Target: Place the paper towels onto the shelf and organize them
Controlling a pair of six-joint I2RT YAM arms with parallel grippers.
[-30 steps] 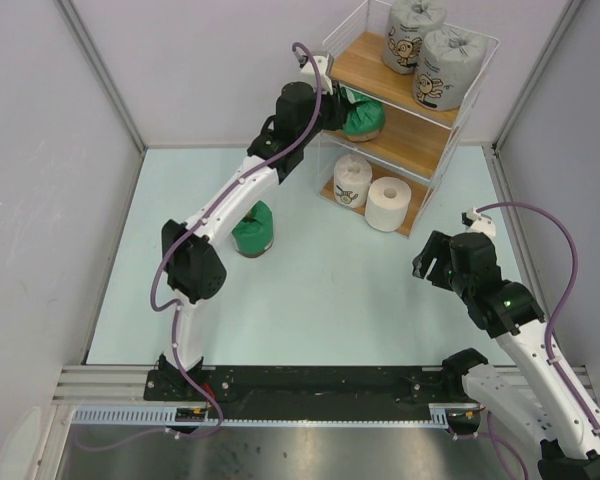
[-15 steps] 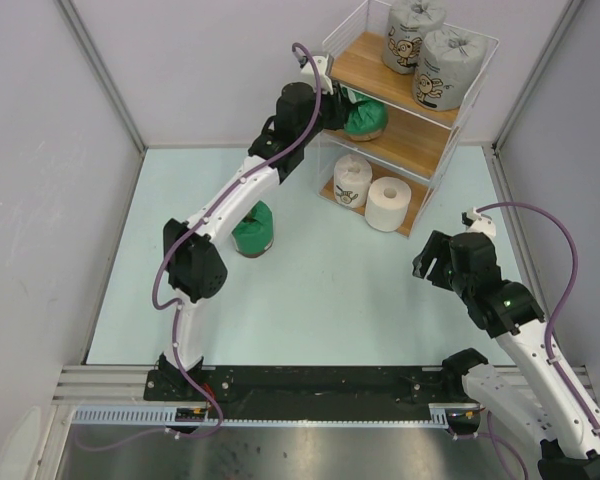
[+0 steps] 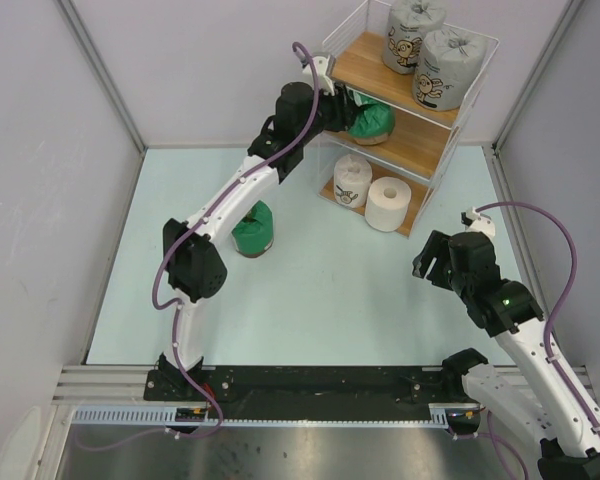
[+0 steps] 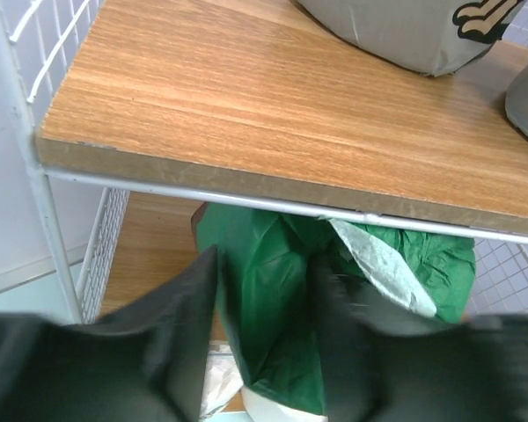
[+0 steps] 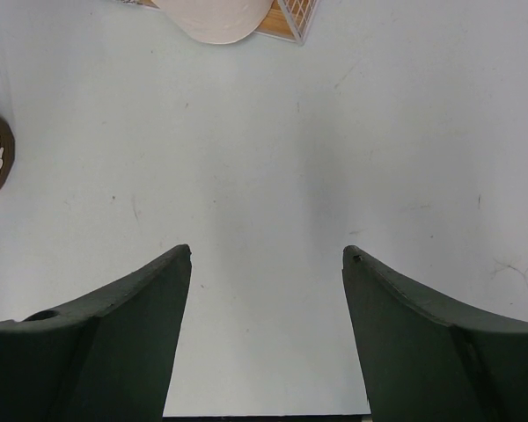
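1. Green-wrapped roll [image 4: 396,264] is found in the middle tier of the shelf [image 4: 246,97], straddled by the left jaws; whether it's gripped can't be told.
2. Right jaws are spread wide over the table [image 5: 264,132].

Your top view looks down from high behind on the whole desk [image 3: 310,300] and shelf [image 3: 380,70]. Your left wrist view sits close against the shelf; the right looks down at the desk.
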